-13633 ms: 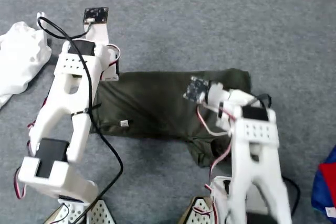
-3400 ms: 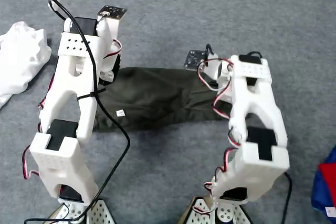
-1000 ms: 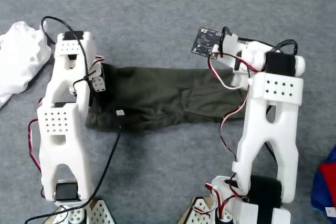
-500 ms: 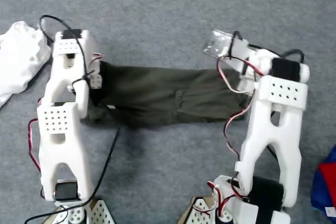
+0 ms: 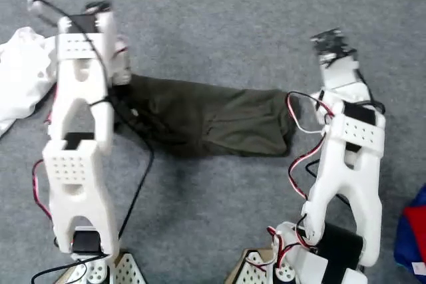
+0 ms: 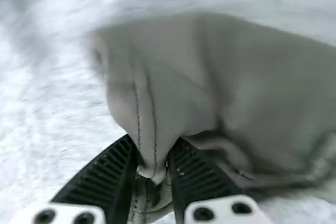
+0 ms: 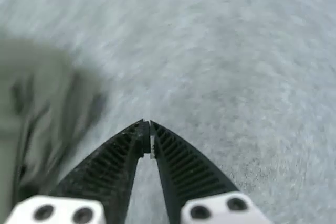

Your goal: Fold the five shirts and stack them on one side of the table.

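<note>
Left end effector point(image 6: 153, 169): jaws closed on a stitched fold at the 9 o'clock end of the olive shirt point(image 5: 213, 121). Right end effector point(image 7: 150, 136): jaws closed together, holding nothing, over bare tabletop point(image 5: 233, 31) near the shirt's 3 o'clock end. The shirt is dark olive, folded into a long, wrinkled band across the tabletop's centre. A crumpled white shirt point(image 5: 23, 71) lies at the 9 o'clock edge. Blue-and-red cloth point(image 5: 413, 231) lies at the 4 o'clock edge.

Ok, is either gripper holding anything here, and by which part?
The left gripper pinches the dark green shirt by a seamed fold at one end; the right gripper is shut on nothing.
</note>
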Controlling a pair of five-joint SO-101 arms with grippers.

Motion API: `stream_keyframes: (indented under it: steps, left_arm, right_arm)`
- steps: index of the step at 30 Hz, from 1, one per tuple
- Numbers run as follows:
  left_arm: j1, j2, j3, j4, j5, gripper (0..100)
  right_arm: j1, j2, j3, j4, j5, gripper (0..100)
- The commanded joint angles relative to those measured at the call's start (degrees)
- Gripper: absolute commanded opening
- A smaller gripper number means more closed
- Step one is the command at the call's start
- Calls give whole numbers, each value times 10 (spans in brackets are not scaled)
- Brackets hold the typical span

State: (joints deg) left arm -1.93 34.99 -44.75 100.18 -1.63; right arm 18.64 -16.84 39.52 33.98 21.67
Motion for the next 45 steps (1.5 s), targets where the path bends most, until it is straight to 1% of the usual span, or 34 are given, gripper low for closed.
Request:
stream_keyframes:
  steps: [1, 3, 8, 11, 14, 16, 23, 28, 33, 40, 45]
  left_arm:
    - [92, -58, -29, 6, 4, 19]
    - [140, -58, -29, 6, 4, 19]
    - [222, -40, -40, -3, 4, 20]
    - [249, -19, -55, -22, 12, 20]
    - [272, 5, -86, -40, 53, 20]
    - [290, 22, -113, -50, 67, 20]
    - [360, 77, -218, -51, 90, 20]
    - [393, 96, -281, -52, 90, 21]
    - [424, 109, -308, -54, 90, 21]
    - [432, 121, -308, -115, 90, 21]
    - [449, 123, -307, -125, 90, 21]
  right_arm:
    - [42, -25, 23, -88, -95, 5]
    - [73, -24, 29, -109, -119, 5]
    - [132, -22, 34, -114, -126, 6]
    - [152, -3, 29, -116, -126, 6]
    - [160, 32, 5, -116, -126, 6]
    - [169, 64, -15, -116, -126, 6]
    - [221, 189, -115, -115, -126, 6]
    - [253, 249, -175, -112, -127, 6]
    - [266, 261, -189, -112, -127, 6]
    - [265, 262, -192, -112, -127, 6]
    - [264, 263, -192, -113, -127, 6]
